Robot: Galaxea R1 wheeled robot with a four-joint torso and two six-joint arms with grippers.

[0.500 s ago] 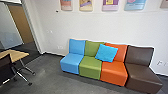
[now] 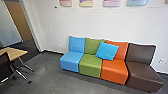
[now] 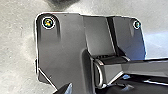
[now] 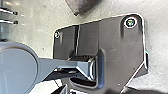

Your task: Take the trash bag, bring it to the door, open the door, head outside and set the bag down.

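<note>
In the head view, faces a pale wall (image 2: 110,23) with prints (image 2: 86,2) cut off by the top edge. Shows a row of seats from the centre of the frame to the lower right: in order, blue (image 2: 69,61), green (image 2: 90,68), orange (image 2: 114,72) and brown (image 2: 143,75). Has a blue pillow (image 2: 107,50) leaning tilted against the backrests, across green and orange. At the left edge, shows a wooden table (image 2: 18,53) on metal legs, with a black chair (image 2: 3,66) just beside. In the upper left, beyond the wall's edge, shows a brown door (image 2: 18,20) near a pale glass panel (image 2: 8,27). Across the bottom, has grey floor (image 2: 47,77). In the left wrist view, has a blurred dark shape (image 3: 61,2) at the top edge. In the right wrist view, has a brown shape (image 4: 82,5) at the top edge, tapering to a tip, and thin rods (image 4: 7,22) at the upper left. Cannot tell the state of left gripper or right gripper. Cannot place the trash bag.
</note>
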